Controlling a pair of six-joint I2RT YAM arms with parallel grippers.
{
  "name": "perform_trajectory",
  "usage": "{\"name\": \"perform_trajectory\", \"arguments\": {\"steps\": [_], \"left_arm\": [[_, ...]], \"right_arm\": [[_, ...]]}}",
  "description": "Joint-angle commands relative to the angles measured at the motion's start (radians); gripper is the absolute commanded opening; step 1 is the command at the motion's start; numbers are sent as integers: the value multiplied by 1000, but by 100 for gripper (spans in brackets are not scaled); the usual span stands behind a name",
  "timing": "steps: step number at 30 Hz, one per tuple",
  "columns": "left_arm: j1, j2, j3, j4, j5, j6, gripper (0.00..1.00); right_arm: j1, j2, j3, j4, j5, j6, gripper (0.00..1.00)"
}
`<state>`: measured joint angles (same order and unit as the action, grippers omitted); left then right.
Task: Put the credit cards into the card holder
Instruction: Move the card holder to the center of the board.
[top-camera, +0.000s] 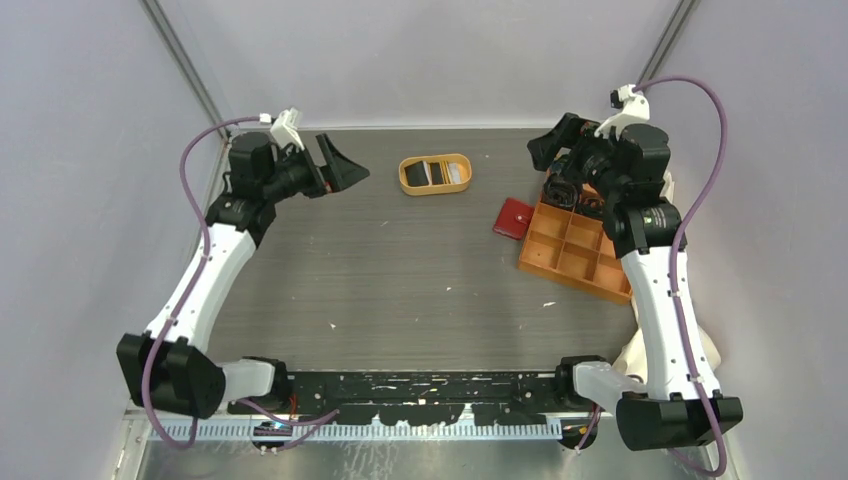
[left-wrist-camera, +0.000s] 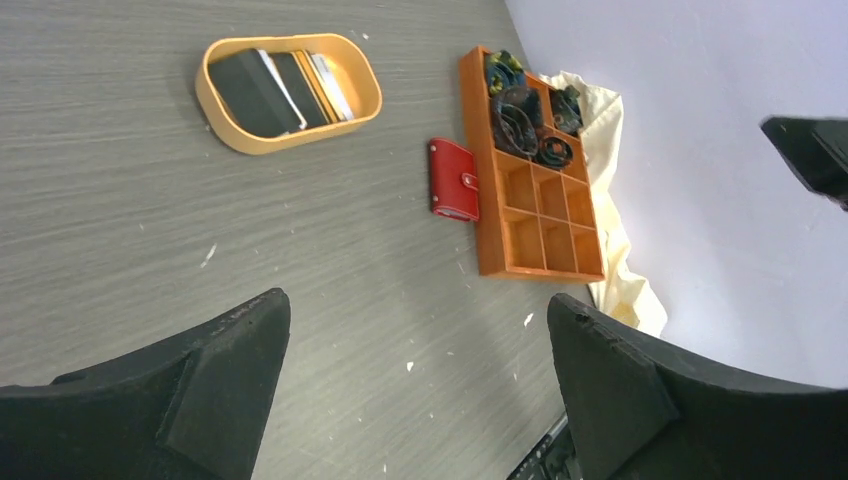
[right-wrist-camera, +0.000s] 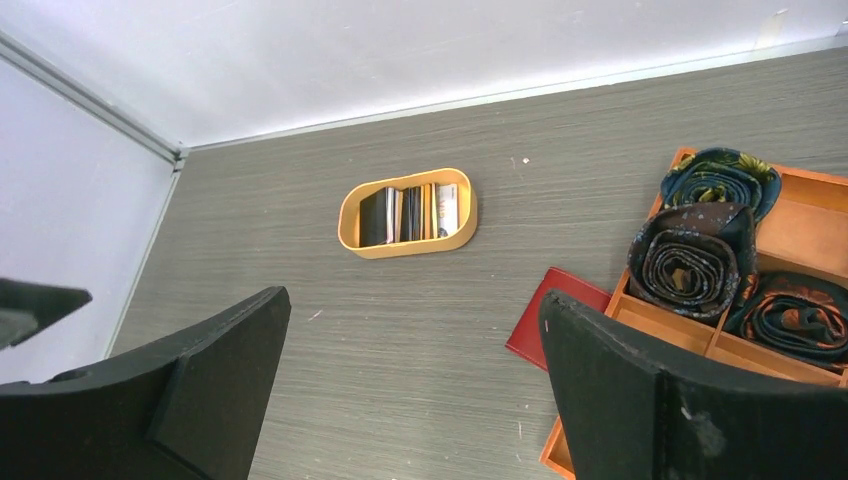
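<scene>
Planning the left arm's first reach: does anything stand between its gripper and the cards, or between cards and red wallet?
Nothing visible lies between the open left gripper and the credit cards except the wall of the orange oval tray around them. From tray to card holder the table is bare, but the holder is clasped shut.

The white-and-black jointed left arm (top-camera: 200, 280) rises from its base along the left side, wrist bent inward. Its black two-finger left gripper (top-camera: 343, 165) points toward the middle, jaws spread wide. The matching right arm (top-camera: 660, 290) stands steeper. The black right gripper (right-wrist-camera: 410, 300) also gapes wide, seemingly angled downward, though the overhead view blurs it.
</scene>
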<state>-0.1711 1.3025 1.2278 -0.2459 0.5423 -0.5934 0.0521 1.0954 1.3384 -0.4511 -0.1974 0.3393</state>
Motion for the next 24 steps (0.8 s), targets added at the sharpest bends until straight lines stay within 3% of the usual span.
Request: {"name": "perform_trajectory", "arguments": {"steps": [1,6,10,16,24], "left_arm": [[-8,-174,-86,129,45,-6,100],[-17,-228,-36,74,77,-158,100],[-32,-246,78,-48,95,-170,100],[-48,-275,170,10,108,-278,100],[-153,-337,279,-5,-65,-424,100]], "right_arm": [[-3,18,40,33,-46,3,100],[-4,71,-23,57,-353,-130,99],[-3,139,-47,111,-530,-106,100],[-4,235,-13,58,-536,-169,99],[-3,300,-46,102,-548,-168,100]]}}
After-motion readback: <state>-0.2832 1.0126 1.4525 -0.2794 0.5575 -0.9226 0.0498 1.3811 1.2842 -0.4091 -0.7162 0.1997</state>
